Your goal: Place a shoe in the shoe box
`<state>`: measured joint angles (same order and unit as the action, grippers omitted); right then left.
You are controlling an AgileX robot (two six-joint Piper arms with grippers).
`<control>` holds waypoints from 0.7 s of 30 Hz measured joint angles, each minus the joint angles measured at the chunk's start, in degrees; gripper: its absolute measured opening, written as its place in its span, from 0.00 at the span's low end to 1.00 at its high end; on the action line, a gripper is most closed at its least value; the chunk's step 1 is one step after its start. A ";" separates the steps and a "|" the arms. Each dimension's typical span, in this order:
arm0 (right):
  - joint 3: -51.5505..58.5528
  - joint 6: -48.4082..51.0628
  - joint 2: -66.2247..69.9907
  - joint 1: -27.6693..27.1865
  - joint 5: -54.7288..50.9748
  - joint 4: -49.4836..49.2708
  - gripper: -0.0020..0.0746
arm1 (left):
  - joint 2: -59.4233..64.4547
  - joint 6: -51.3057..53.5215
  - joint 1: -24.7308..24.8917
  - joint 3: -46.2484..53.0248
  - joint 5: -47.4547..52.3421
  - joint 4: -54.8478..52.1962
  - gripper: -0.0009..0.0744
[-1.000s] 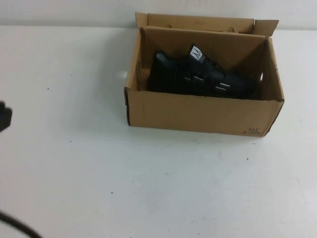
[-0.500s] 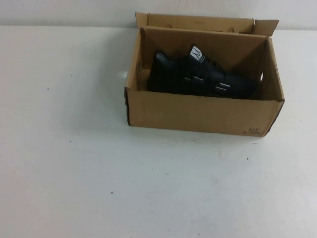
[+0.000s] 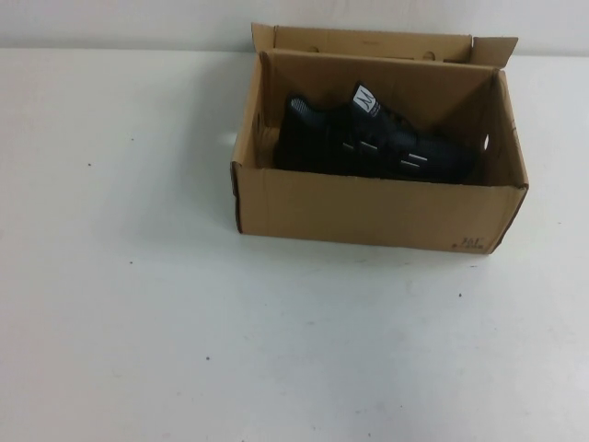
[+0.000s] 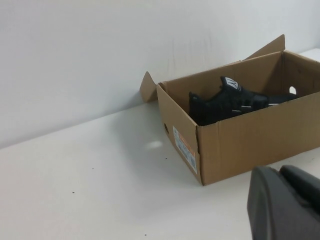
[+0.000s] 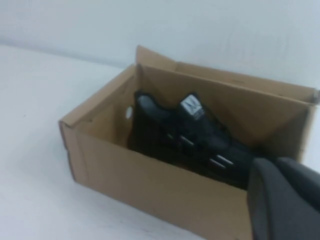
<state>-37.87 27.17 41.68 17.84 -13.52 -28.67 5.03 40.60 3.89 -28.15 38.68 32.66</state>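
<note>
The shoe (image 3: 373, 143) lies inside the shoe box (image 3: 368, 216), resting on the box floor with its white tongue label up and its side against the box's far wall. The box stands open on the white table (image 3: 138, 322), flaps up. By the look of it the placing is done, and what remains is a clean retreat.

The left gripper (image 4: 287, 202) sits off the labelled end of the box, clear of it; the right gripper (image 5: 285, 200) hovers well away from the near wall of the box. Neither holds anything, and their fingers are pressed together. The right arm should probably keep away from the box wall, so the cardboard is not nudged.
</note>
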 joint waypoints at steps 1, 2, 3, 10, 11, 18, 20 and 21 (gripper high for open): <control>3.37 0.11 -3.09 0.00 1.83 -0.11 0.02 | 0.00 0.00 0.00 0.00 0.00 0.00 0.01; 6.34 0.11 -6.10 0.00 3.46 -0.15 0.02 | 0.00 -0.11 0.00 0.00 0.00 0.00 0.01; 8.95 0.11 -8.44 0.00 5.00 -0.37 0.02 | 0.00 -0.23 0.00 0.00 0.00 0.00 0.01; 20.55 0.11 -21.82 0.00 9.00 -0.73 0.02 | 0.00 -1.70 0.00 0.00 0.62 0.11 0.01; 21.80 0.11 -22.91 0.00 9.10 -0.73 0.02 | 0.00 -1.82 0.00 0.00 0.66 0.11 0.01; 26.40 0.11 -24.79 0.00 8.99 -0.82 0.01 | 0.00 -2.05 0.00 0.00 0.98 0.11 0.01; 26.78 0.11 -24.79 0.00 8.89 -0.82 0.01 | 0.00 -2.18 0.00 0.00 1.20 0.11 0.01; 26.93 0.11 -24.79 0.00 8.62 -0.82 0.01 | 0.00 -2.22 0.00 0.00 1.33 0.11 0.01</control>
<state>-10.94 27.28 16.89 17.84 -4.91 -29.48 5.03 38.37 3.89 -28.15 40.01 32.77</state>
